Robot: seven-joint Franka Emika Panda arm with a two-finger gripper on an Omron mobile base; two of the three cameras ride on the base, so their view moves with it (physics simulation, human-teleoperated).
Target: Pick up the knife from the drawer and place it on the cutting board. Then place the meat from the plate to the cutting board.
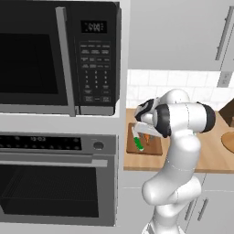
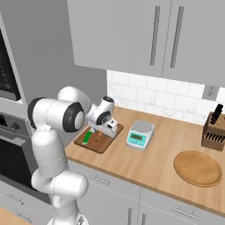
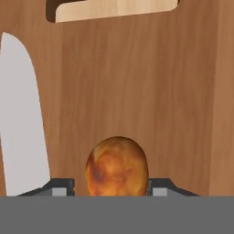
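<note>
The meat (image 3: 117,167), an orange-brown drumstick piece, sits low over the dark cutting board (image 3: 137,91), between the fingers of the hand (image 3: 109,188). Whether they pinch it or have let go, I cannot tell. The knife (image 1: 136,140) lies on the board just beside it. To finish well, I would open fully, lift straight up off the counter (image 2: 167,145), and avoid nudging the blade.

The arm bends forward, its claw (image 3: 116,187) pointing down, jaws parted.
</note>
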